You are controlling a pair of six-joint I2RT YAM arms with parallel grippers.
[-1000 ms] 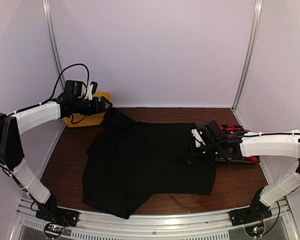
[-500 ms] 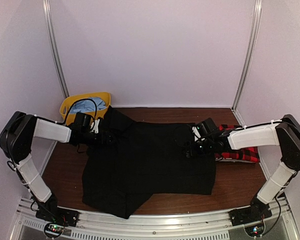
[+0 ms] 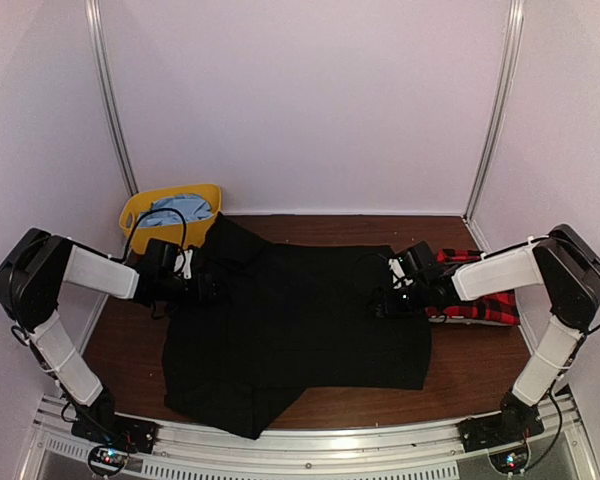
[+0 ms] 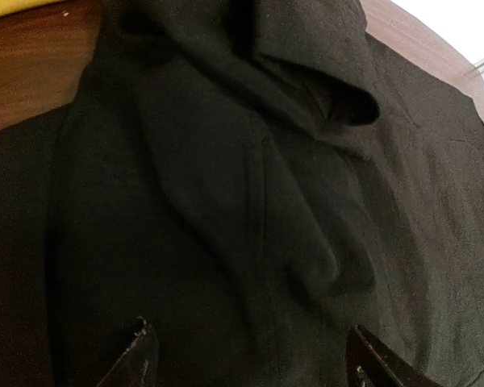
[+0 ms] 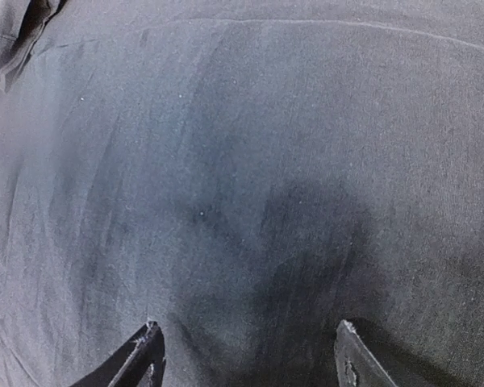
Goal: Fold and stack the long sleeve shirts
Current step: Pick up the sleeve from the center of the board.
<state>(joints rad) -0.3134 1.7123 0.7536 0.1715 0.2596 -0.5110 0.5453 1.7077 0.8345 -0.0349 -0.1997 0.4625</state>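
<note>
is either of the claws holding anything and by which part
Nothing held: left claw and right claw both hang open over the plain black cloth shirt.

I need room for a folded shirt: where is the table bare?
Bare table: the strip behind the black shirt along the back wall, and the near right corner before the plaid shirt. The black shirt fills the middle; the yellow bin takes the far left corner.

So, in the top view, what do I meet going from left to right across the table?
yellow bin → left hand → middle of the black shirt → right hand → red plaid shirt
</note>
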